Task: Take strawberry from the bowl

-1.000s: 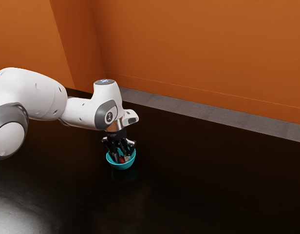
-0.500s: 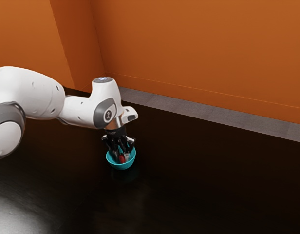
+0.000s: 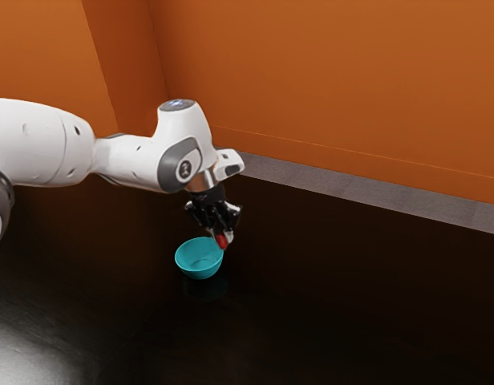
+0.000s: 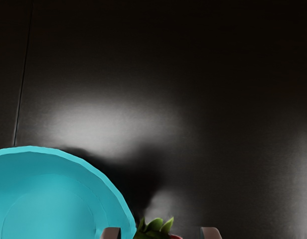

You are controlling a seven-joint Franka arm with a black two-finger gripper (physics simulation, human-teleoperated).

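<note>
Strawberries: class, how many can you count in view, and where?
1: the strawberry is held in the claw, outside the bowl.

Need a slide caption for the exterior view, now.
The gripper holds the red strawberry out of the turquoise bowl, near its rim, over a dark table.

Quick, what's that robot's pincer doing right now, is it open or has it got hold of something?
Pincer: closed, holding the strawberry, which is out of the turquoise bowl.
</note>
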